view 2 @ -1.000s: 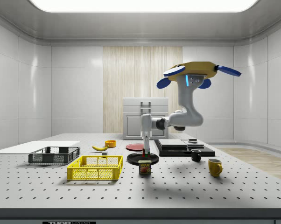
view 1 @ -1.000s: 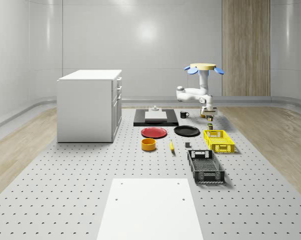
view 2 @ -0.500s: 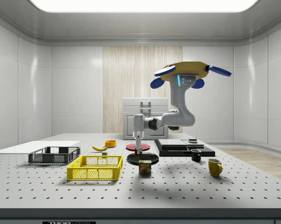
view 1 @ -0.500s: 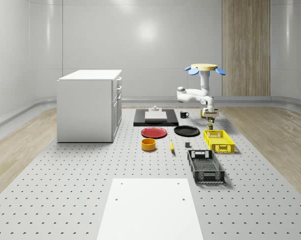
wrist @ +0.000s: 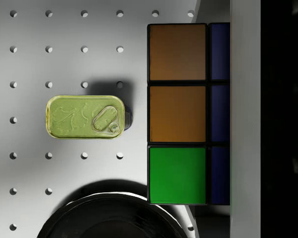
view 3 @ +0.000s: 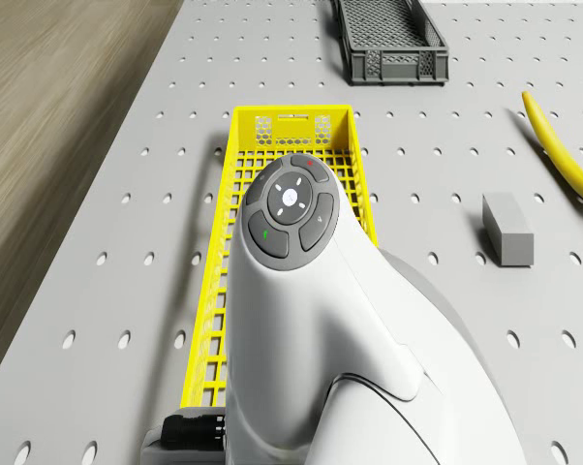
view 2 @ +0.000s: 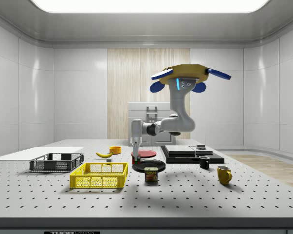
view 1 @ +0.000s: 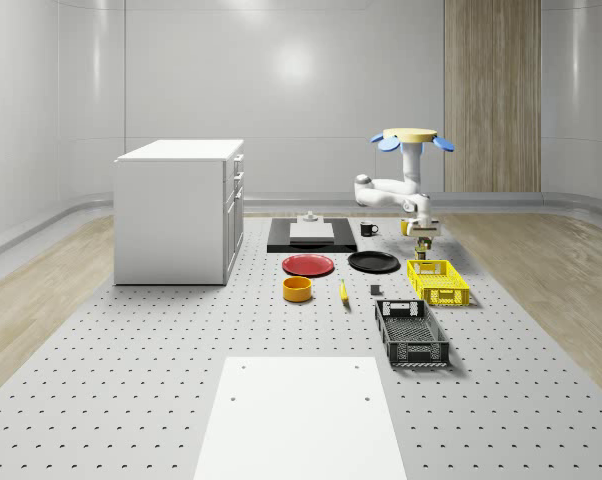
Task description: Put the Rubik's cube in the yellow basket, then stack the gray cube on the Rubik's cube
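Note:
My gripper (view 2: 135, 151) is shut on the Rubik's cube (wrist: 177, 114), whose orange, green and blue tiles face the wrist camera. It hangs in the air beside the black plate (view 2: 149, 166), just off the far end of the yellow basket (view 2: 99, 175). The drone (view 2: 188, 78) hovers above the table behind it, arm reaching down. In the whole-scene view the gripper (view 1: 422, 236) is just beyond the yellow basket (view 1: 438, 282). The gray cube (view 3: 507, 230) lies on the table beside the basket (view 3: 291, 126), also visible as a small block (view 1: 376, 291).
Below the gripper lie a green tin can (wrist: 87, 117) and the black plate's rim (wrist: 109, 218). A black crate (view 1: 411, 333), banana (view 1: 343, 291), orange bowl (view 1: 298, 289), red plate (view 1: 309, 265) and white cabinet (view 1: 179, 210) stand nearby. Two mugs (view 2: 224, 174) sit at the side view's right.
Drone and arm have shifted toward the side view's left with the Rubik's cube, from above the can toward the yellow basket, and the gripper has stayed at about the same height.

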### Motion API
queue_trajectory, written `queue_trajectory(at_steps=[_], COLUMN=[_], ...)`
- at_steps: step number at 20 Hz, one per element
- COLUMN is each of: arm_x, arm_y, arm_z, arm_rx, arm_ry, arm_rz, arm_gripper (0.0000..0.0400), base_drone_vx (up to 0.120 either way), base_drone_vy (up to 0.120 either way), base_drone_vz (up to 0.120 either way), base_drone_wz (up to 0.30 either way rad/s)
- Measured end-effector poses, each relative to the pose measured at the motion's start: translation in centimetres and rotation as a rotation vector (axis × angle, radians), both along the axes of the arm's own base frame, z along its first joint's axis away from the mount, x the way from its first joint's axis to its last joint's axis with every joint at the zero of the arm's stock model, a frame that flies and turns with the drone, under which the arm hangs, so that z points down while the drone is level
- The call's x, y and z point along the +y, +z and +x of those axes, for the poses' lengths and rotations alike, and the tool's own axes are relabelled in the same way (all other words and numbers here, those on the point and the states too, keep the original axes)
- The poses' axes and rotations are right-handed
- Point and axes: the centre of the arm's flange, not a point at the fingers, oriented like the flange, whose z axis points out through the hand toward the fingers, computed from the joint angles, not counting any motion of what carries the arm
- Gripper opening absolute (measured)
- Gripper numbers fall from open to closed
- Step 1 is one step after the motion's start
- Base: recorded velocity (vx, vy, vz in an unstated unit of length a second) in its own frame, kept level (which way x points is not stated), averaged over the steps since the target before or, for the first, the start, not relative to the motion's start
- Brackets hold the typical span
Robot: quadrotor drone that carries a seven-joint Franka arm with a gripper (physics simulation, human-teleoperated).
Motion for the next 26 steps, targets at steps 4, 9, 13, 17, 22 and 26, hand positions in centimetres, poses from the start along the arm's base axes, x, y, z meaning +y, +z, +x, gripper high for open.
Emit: queue_trajectory(at_steps=[4, 9, 13, 17, 22, 26], arm_x=[0.0, 0.0, 0.0, 0.0, 0.0, 0.0], arm_y=[0.0, 0.0, 0.0, 0.0, 0.0, 0.0], arm_z=[0.0, 0.0, 0.0, 0.0, 0.0, 0.0], arm_rx=[0.0, 0.0, 0.0, 0.0, 0.0, 0.0], arm_ry=[0.0, 0.0, 0.0, 0.0, 0.0, 0.0], arm_rz=[0.0, 0.0, 0.0, 0.0, 0.0, 0.0], arm_gripper=[0.0325, 0.0325, 0.0325, 0.0325, 0.0325, 0.0325], base_drone_vx=[0.12, 0.12, 0.12, 0.12, 0.12, 0.12], base_drone_vy=[0.0, 0.0, 0.0, 0.0, -0.016, -0.09], base_drone_vz=[0.0, 0.0, 0.0, 0.0, 0.0, 0.0], base_drone_wz=[0.0, 0.0, 0.0, 0.0, 0.0, 0.0])
